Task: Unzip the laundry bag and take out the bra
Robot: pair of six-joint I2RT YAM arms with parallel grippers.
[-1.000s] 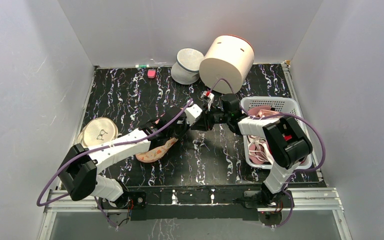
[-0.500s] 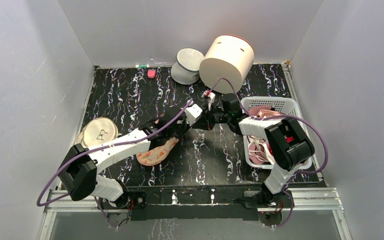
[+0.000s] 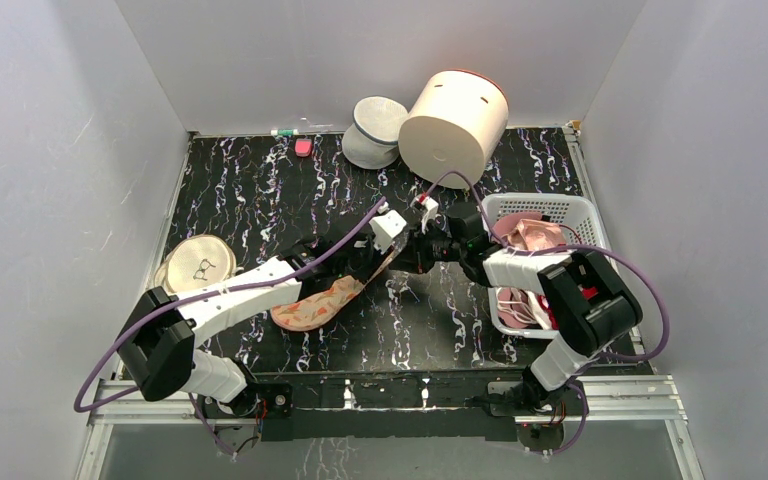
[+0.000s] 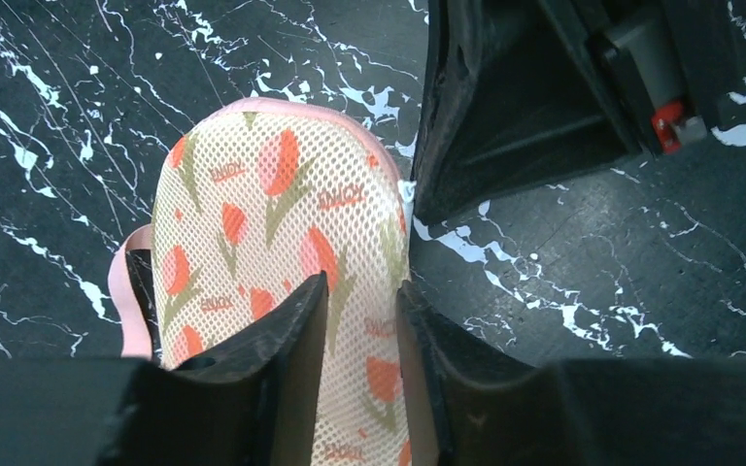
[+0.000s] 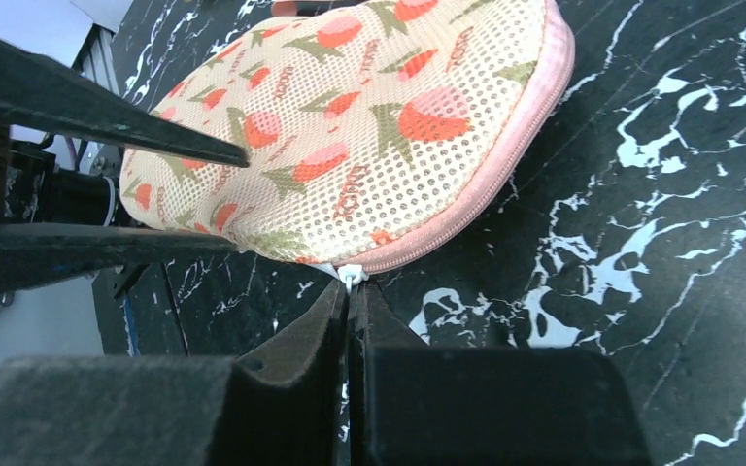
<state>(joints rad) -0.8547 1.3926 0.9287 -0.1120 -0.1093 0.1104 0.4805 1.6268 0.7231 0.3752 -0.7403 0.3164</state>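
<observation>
The laundry bag (image 3: 315,303) lies on the dark marbled bench (image 3: 260,190), left of centre, its far end raised toward my two end effectors. Its pink zip edging (image 5: 505,165) looks closed along the stretch I can see. The bra is nowhere in view; I judge it is still inside.

My right end effector (image 5: 351,301) is pressed together on the small white zip pull (image 5: 353,275) at the pouch's rim, placed so that drawing it along the edging would run the zip open. My left end effector (image 4: 359,286) stands over the printed mesh with its jaws a little spread and the fabric showing in the gap. It is placed to steady the pouch against the pull, but it pinches nothing that I can make out.

Against a second ago, the pouch lies in about the same place. My right arm has swung nearer and to the right, and my left jaws, then closed, have parted.
</observation>
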